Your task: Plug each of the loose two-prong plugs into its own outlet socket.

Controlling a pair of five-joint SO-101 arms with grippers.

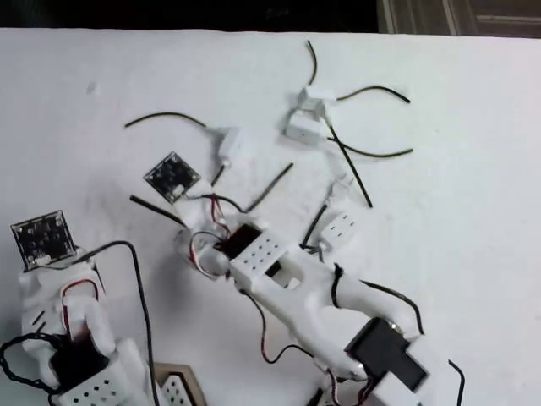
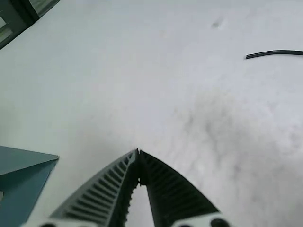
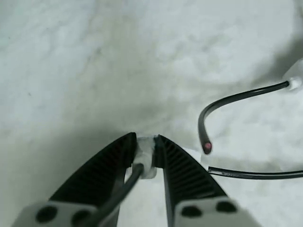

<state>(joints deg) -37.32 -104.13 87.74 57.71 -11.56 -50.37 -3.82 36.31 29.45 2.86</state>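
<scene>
**High view.** A white table (image 1: pixel 473 211) carries scattered white connector pieces with black leads. One piece (image 1: pixel 230 144) lies near the centre, a touching pair (image 1: pixel 304 114) lies farther back, and a perforated block (image 1: pixel 340 227) lies just beside the right arm (image 1: pixel 313 296). Plug and socket cannot be told apart here. The right arm lies diagonally among these leads, with a square marker board (image 1: pixel 172 176) near its forward end. The left arm (image 1: pixel 76 338) sits at the near left corner.

**Left wrist view.** The left gripper (image 2: pixel 138 153) is pressed together, tips touching, with nothing between them, over bare table. A black lead end (image 2: pixel 274 54) lies well apart. A teal panel (image 2: pixel 23 175) stands beside the gripper.

**Right wrist view.** The right gripper (image 3: pixel 144 142) pinches a small white plug (image 3: pixel 146 153), and the plug's lead (image 3: pixel 123 189) runs back between the fingers. A curved loose lead (image 3: pixel 227 101) lies near the gripper. A straight lead (image 3: pixel 255 174) lies just beside one finger.
</scene>
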